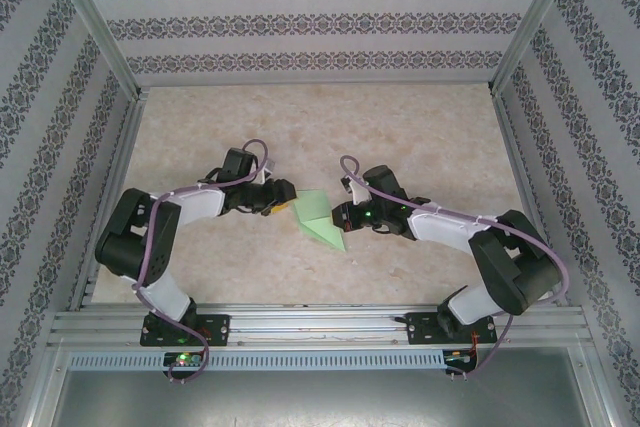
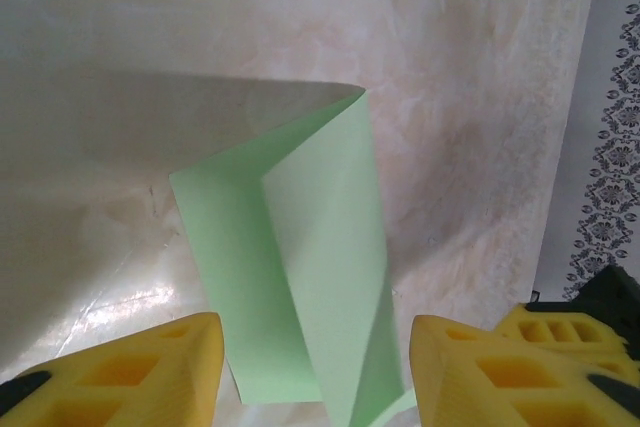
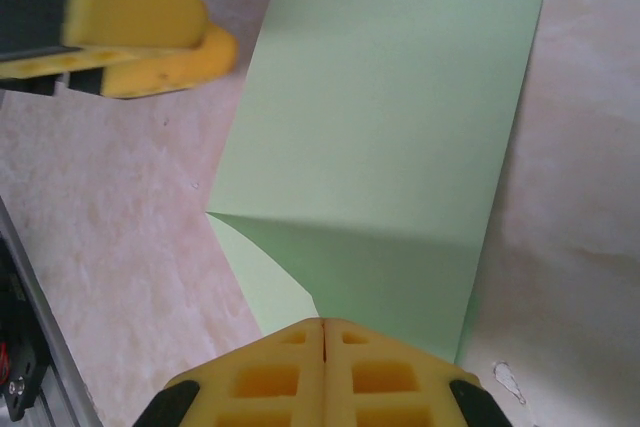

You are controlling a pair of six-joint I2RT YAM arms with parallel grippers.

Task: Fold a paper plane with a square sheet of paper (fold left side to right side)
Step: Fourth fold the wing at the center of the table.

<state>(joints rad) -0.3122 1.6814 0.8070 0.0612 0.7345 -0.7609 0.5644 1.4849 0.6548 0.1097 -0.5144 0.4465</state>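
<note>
The right gripper (image 3: pixel 325 325), fingers pressed together on one edge of the square sheet of paper (image 1: pixel 322 217), holds that flap raised over the middle of the desk (image 1: pixel 330 127). The left gripper (image 2: pixel 315 337), fingers apart, hovers just off the paper's left edge, seemingly to steady the fold.

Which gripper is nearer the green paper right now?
Right. The right gripper is shut on the green paper's edge. The left gripper is open, its fingers just off the paper's left edge.
</note>
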